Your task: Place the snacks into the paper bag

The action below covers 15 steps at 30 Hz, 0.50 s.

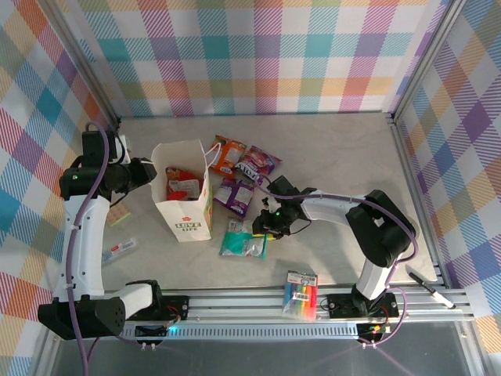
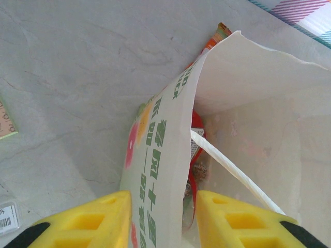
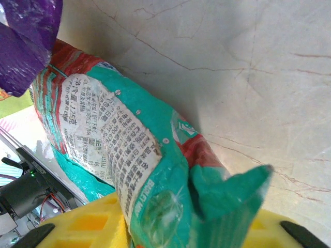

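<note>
The white paper bag (image 1: 185, 213) stands open left of centre, with the large red packet (image 1: 184, 186) inside it. My left gripper (image 1: 150, 172) is open at the bag's left rim; in the left wrist view the bag wall (image 2: 170, 155) passes between its jaws (image 2: 163, 217), and the red packet (image 2: 195, 129) shows inside. My right gripper (image 1: 268, 223) is shut on the crumpled end of the teal packet (image 1: 243, 241), which lies on the table (image 3: 139, 155). The orange (image 1: 227, 154), pink-purple (image 1: 259, 164) and small purple (image 1: 235, 196) packets lie right of the bag.
A rainbow-striped marker pack (image 1: 301, 294) lies at the front rail. A black pen (image 1: 430, 291) is at the front right. A tan patterned pad and a small labelled item (image 1: 119, 251) lie left of the bag. A white twisted handle (image 2: 232, 170) hangs inside the bag.
</note>
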### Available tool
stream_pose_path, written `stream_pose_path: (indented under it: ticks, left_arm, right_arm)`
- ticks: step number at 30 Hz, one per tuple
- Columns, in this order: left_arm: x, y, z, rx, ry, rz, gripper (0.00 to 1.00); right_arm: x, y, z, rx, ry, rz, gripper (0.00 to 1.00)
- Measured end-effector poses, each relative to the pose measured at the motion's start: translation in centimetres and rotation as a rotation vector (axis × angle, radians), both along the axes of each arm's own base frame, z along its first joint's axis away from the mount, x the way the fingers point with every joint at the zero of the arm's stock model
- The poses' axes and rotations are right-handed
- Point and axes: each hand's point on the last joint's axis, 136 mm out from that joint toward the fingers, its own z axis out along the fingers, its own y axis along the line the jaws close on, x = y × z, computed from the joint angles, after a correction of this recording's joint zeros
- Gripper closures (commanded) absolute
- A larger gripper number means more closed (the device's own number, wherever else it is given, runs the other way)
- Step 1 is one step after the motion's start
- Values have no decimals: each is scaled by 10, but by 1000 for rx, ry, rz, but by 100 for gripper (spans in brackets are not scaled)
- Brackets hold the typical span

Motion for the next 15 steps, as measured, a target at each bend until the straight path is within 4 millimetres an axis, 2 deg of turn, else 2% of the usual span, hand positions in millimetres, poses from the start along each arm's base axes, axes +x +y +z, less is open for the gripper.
stream_pose_path:
  ticks: [7,15]
  left_arm:
    - [0,0,-1,-1,3,0,62]
    - [0,0,-2,-1,6,0,62]
  right_arm:
    - [0,-4,4,-16,-11,-7,73]
    - [-1,-12,7,-55,-24,-7,73]
